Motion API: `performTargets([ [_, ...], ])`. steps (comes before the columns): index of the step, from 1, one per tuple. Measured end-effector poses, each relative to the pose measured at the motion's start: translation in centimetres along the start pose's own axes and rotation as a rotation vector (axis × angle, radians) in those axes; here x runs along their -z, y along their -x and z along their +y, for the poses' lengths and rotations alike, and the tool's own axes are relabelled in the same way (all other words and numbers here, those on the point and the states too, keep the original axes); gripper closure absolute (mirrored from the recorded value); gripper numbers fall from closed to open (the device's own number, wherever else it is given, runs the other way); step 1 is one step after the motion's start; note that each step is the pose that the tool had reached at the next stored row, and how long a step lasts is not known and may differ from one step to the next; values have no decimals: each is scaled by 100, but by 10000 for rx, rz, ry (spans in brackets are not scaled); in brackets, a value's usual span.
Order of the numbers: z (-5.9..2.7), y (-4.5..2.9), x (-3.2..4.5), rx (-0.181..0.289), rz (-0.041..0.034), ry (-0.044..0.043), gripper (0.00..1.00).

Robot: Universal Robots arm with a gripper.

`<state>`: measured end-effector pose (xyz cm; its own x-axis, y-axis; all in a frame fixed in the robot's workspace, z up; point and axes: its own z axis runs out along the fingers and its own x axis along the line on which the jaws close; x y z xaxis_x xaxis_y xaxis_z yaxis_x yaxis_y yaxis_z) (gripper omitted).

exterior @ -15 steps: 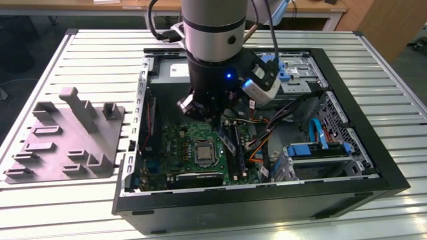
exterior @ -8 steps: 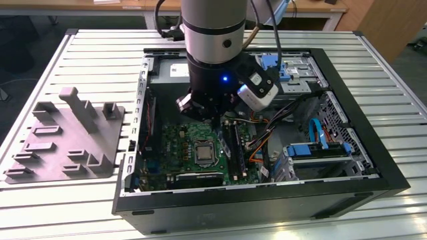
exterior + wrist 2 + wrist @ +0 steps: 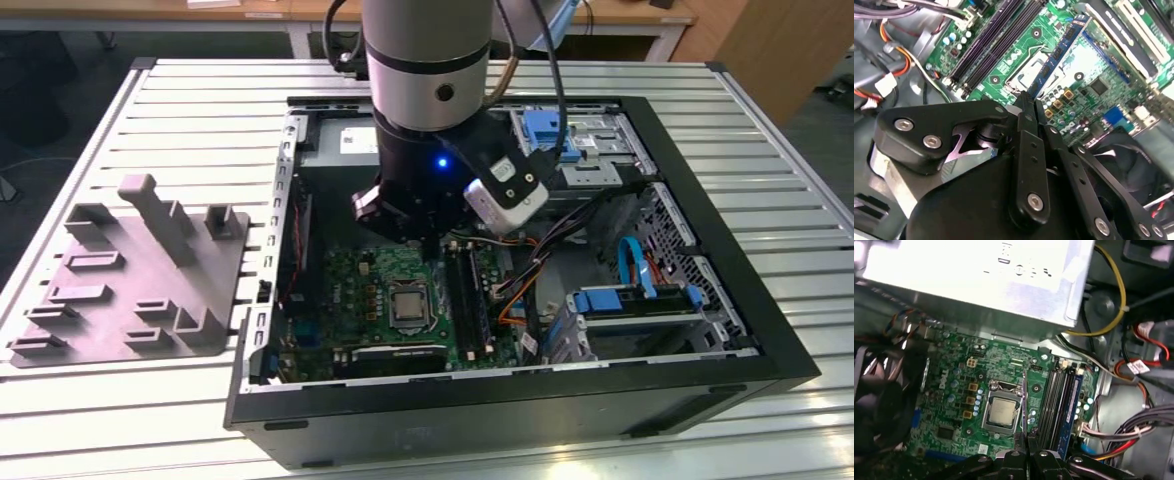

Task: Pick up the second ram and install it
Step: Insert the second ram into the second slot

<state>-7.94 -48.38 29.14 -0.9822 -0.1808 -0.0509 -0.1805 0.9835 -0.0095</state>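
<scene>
My gripper (image 3: pixel 424 238) hangs inside the open computer case (image 3: pixel 747 330), low over the motherboard (image 3: pixel 374 290). Its fingers are shut on the second ram (image 3: pixel 1059 52), a thin stick seen edge-on. In the first wrist view the second ram (image 3: pixel 1024 405) points down between the processor socket (image 3: pixel 1001 412) and the memory slots (image 3: pixel 1050 400), held clear above the board. Another stick with a blue label (image 3: pixel 1073 402) sits in the slot farthest from the socket. The black fingers meet around the stick in both wrist views, gripper (image 3: pixel 1028 102) and gripper (image 3: pixel 1026 445).
A silver power supply (image 3: pixel 979 275) walls one end of the board. A black fan (image 3: pixel 879 400) flanks the socket, and loose cables (image 3: pixel 1134 430) lie beyond the slots. Blue drive brackets (image 3: pixel 634 300) fill the case's right side. A grey fixture (image 3: pixel 134 280) stands on the table at the exterior view's left.
</scene>
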Motion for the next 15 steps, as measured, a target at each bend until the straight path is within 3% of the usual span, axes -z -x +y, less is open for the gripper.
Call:
performTargets([
  [7, 0, -1, -22, -1229, 13, -64, 87],
  [15, -2, 16, -29, -1237, 9, -58, 87],
])
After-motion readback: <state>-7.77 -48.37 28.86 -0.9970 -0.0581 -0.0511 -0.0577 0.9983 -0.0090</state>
